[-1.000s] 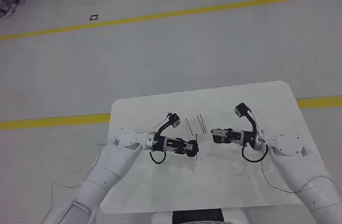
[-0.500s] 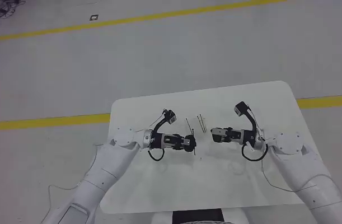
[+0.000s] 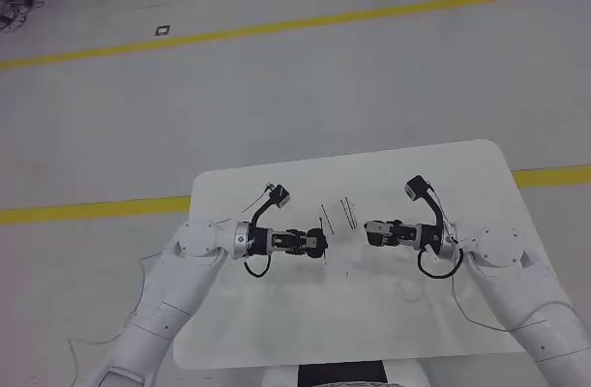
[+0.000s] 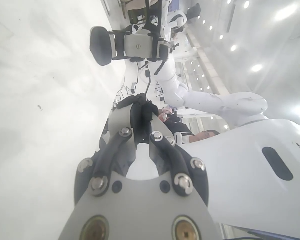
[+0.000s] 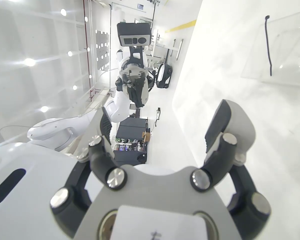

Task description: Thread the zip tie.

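Two grippers face each other, tips apart, above the white round-cornered table (image 3: 450,184); the left gripper (image 3: 321,244) has its fingers pressed together on a thin black plastic zip tie (image 4: 133,100), a short end of which pokes out past the fingertips in the left wrist view; the right gripper (image 3: 369,233) has its black-padded fingers (image 5: 216,118) spread wide, with nothing between them; a few loose black zip ties (image 3: 327,217) lie on the table just beyond the gap between the two grippers, toward the far edge; in the right wrist view a single black strap (image 5: 267,43) lies flat on a clear flat sheet (image 5: 285,51) resting on the table, well apart from the right gripper.
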You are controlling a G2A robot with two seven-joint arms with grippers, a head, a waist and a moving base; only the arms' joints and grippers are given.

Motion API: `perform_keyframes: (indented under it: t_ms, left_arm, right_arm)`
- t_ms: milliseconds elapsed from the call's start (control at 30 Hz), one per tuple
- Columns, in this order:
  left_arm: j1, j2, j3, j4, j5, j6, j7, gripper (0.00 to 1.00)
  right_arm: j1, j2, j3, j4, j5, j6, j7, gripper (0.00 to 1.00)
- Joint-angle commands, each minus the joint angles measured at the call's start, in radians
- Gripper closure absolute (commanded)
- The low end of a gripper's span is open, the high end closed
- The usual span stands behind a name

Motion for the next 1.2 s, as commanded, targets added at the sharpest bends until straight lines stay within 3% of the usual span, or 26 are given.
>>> perform_keyframes:
  t_ms: [0,133,433,733,767,1167]
  left_arm:
    - [0.011,-0.003,-0.023,-0.003,0.012,0.000,-0.005,1.00]
    - [0.022,-0.012,-0.037,0.007,0.021,0.000,-0.012,1.00]
    - [0.022,-0.012,-0.037,0.007,0.021,0.000,-0.012,1.00]
    - [0.022,-0.012,-0.037,0.007,0.021,0.000,-0.012,1.00]
    - [0.022,-0.012,-0.037,0.007,0.021,0.000,-0.012,1.00]
    - [0.022,-0.012,-0.037,0.007,0.021,0.000,-0.012,1.00]
  right_arm:
    - [0.000,0.000,0.000,0.000,0.000,0.000,0.000,0.00]
    - [0.005,0.000,-0.006,-0.007,-0.025,0.009,-0.011,0.00]
    - [0.201,-0.003,-0.110,0.061,-0.225,0.136,0.081,0.00]
    - [0.343,-0.037,-0.251,0.202,-0.260,0.099,0.029,0.00]
    - [0.350,-0.042,-0.264,0.227,-0.252,0.092,0.018,0.00]
    - [0.345,-0.042,-0.269,0.215,-0.261,0.088,0.006,0.00]
